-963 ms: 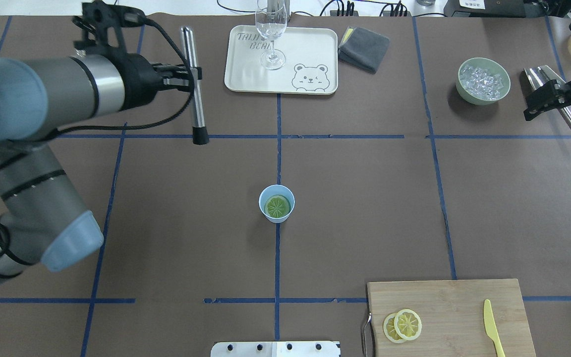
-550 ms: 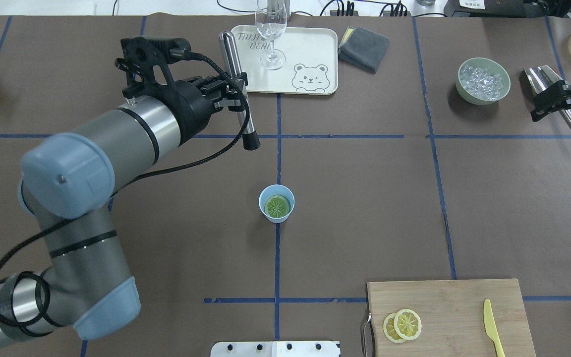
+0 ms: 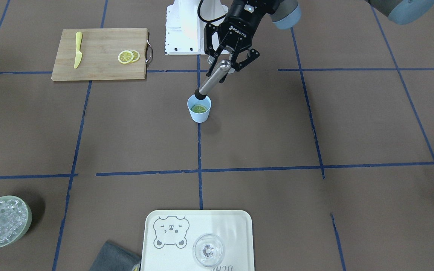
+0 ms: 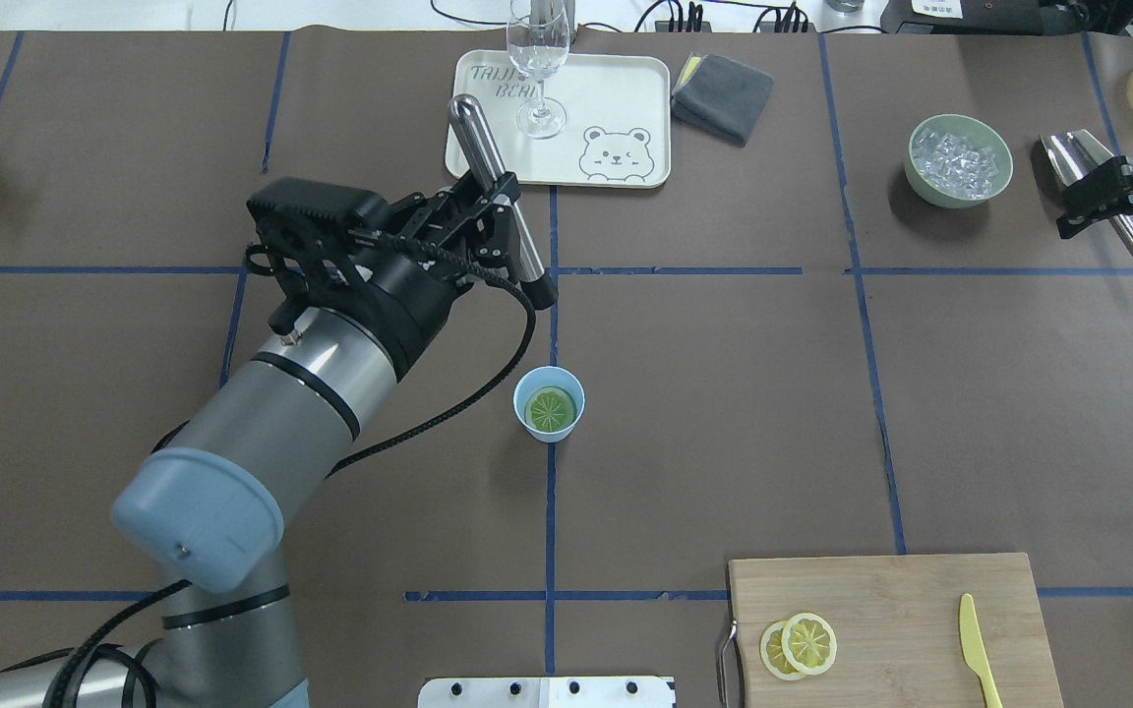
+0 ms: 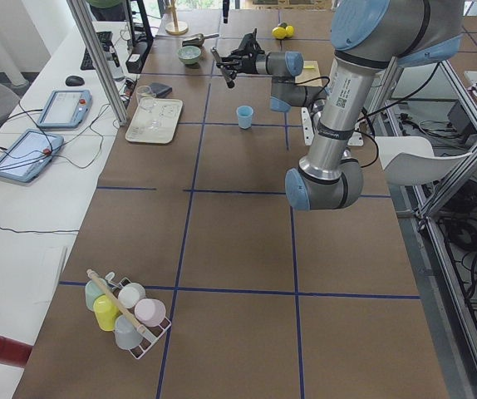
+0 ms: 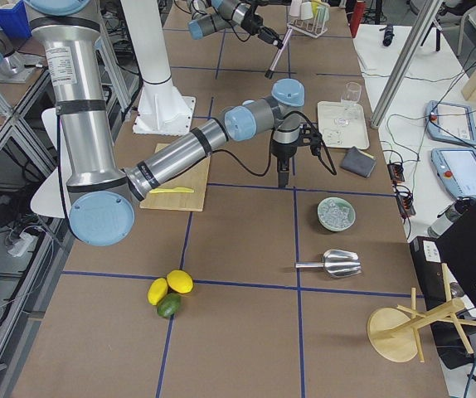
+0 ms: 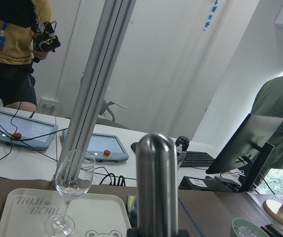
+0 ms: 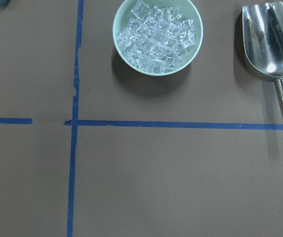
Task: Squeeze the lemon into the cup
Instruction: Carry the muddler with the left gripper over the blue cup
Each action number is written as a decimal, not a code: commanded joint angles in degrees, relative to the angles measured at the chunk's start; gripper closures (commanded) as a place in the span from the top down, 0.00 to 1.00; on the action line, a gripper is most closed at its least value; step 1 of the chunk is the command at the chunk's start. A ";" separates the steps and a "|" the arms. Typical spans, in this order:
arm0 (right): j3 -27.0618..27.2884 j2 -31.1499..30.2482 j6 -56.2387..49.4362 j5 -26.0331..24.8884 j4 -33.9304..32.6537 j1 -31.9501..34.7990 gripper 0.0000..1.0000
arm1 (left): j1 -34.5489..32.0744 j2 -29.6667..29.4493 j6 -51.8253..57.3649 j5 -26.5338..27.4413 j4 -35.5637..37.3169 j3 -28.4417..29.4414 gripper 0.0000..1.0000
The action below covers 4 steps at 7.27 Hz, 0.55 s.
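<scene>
Cutting board nearest robot, two spare slices on it. Mid-table: cup upright, mouth up, on blue tape line. The lemon lies flat inside, cut face up. Left gripper clamped on steel muddler, long axis tilted, black tip down, to tray side of cup. Right gripper at table edge, fingers apart. Brown paper table. Farther: tray, glass. Beyond those, tablets and people.

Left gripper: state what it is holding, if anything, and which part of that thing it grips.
The left gripper holds a metal rod, clamped about midway along its shaft, with the black tip at the lower end.
</scene>
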 commanded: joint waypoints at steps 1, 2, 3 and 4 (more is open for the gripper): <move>1.21 -0.85 0.18 -0.03 0.00 0.00 1.00 | 5.74 0.97 8.34 6.09 -10.73 6.00 0.00; 1.21 -1.03 0.18 0.06 0.00 0.00 1.00 | 6.37 0.02 11.59 6.03 -11.11 6.63 0.00; 1.21 -1.03 0.18 0.15 0.00 0.00 1.00 | 7.08 0.01 12.06 6.20 -11.12 6.81 0.00; 1.12 -1.12 0.18 0.32 0.00 0.00 1.00 | 7.08 0.18 13.89 5.94 -11.03 7.51 0.00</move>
